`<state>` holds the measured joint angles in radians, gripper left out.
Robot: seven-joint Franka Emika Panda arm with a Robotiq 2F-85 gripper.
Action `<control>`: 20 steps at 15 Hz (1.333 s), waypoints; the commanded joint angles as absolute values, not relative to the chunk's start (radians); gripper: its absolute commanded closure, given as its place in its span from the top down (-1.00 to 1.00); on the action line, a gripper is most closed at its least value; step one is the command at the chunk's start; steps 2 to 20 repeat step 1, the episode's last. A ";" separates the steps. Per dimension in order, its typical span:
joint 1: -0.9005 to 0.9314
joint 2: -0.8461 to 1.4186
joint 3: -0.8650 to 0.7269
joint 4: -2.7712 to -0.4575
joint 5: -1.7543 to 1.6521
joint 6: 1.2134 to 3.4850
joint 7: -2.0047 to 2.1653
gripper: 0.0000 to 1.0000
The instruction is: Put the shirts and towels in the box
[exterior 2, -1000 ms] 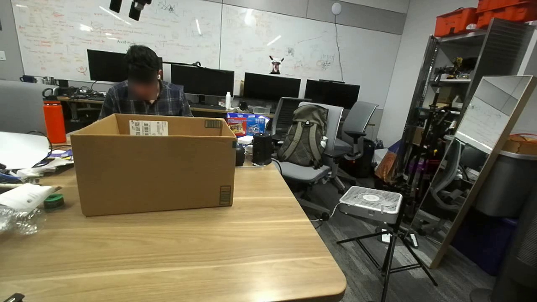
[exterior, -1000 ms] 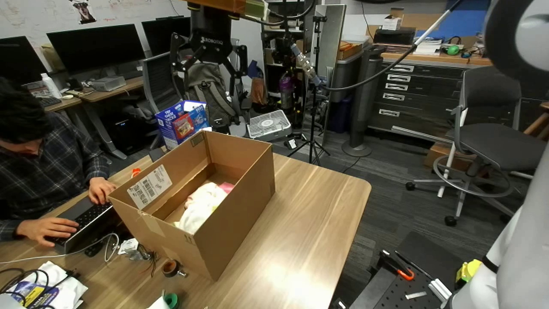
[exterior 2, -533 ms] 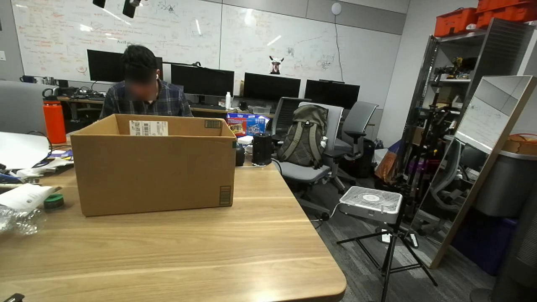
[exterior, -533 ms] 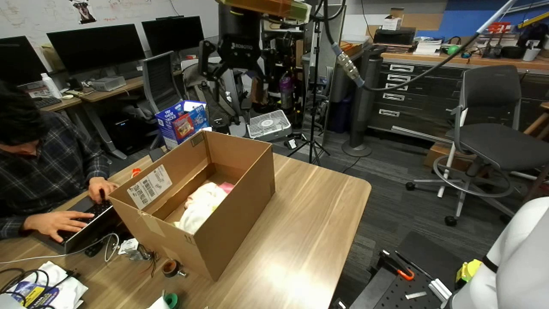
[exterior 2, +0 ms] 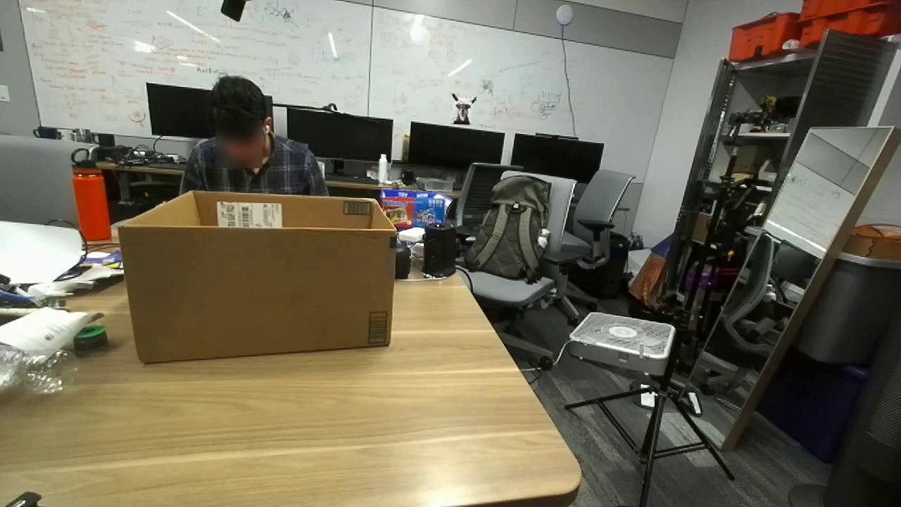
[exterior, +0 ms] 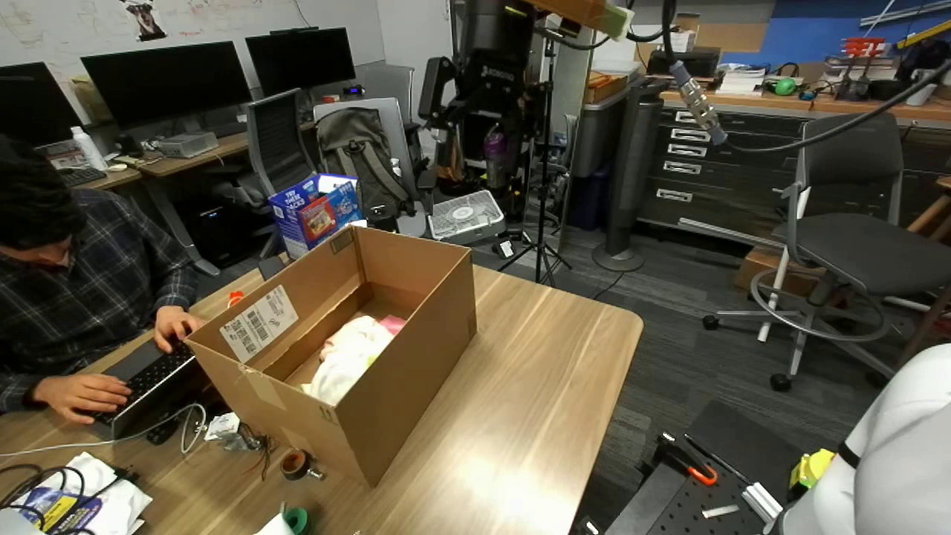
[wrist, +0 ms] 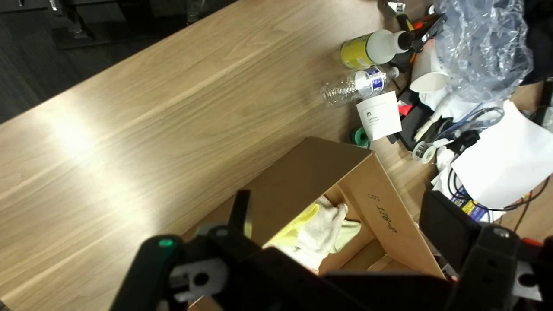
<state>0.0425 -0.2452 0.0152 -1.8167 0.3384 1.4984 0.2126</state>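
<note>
End effector (wrist: 339, 209), fingers (wrist: 445, 220) wide apart and holding nothing; in an exterior view it hangs at upper centre, the cloths (exterior: 353, 353) toward lower left, inside the box (exterior: 416, 371); the box's long axis runs lower left to upper right; any reach for them would presumably descend between its long sides.

Tool (exterior: 487, 108) now right of the backpack (exterior: 362, 156) in an exterior view.

office-style lab — scribbled whiteboard (exterior 2: 338, 63), monitors (exterior 2: 340, 139), robot arm (exterior: 903, 446)
</note>
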 commanded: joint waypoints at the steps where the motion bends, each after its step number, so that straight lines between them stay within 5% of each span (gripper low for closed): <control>1: 0.023 -0.259 0.008 -1.837 0.363 1.495 0.197 1.00; 20: 0.023 -0.259 0.008 -1.837 0.363 1.495 0.197 1.00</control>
